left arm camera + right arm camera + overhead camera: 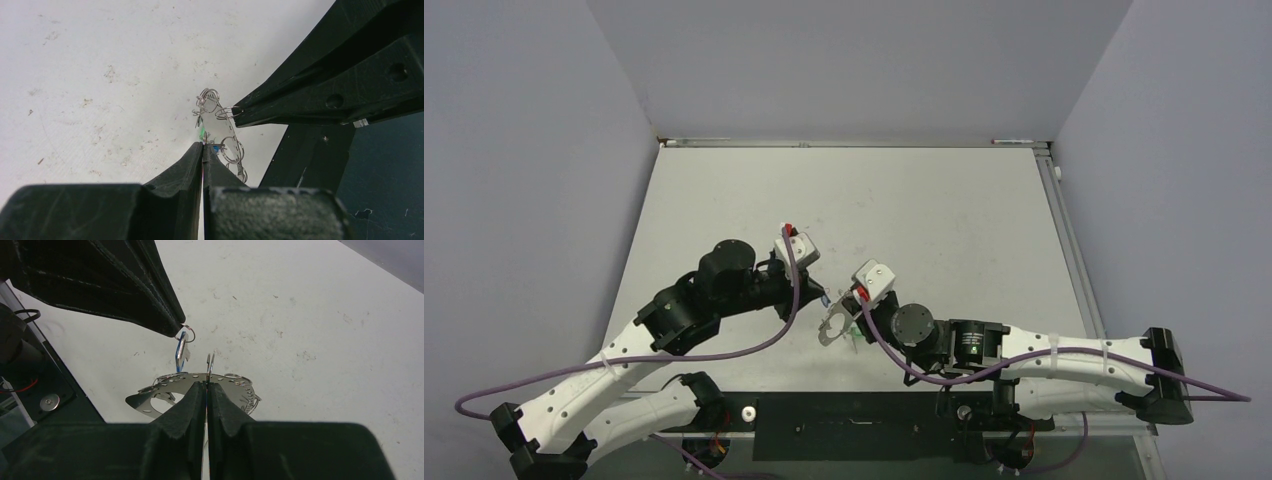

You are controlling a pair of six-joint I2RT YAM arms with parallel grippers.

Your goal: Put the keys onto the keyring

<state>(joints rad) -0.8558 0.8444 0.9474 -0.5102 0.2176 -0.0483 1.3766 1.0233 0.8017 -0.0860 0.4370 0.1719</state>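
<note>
Near table front, left gripper clenched on blue key, right gripper clamping keyring just beside

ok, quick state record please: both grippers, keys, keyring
left gripper: shut on blue key, pinching its small ring
right gripper: shut on keyring
blue key: hanging from left fingertips, just above keyring, not on it yet
green key: against keyring; threaded or not, cannot tell
keyring: silvery hoop with small rings strung along it, held between the arms
</note>
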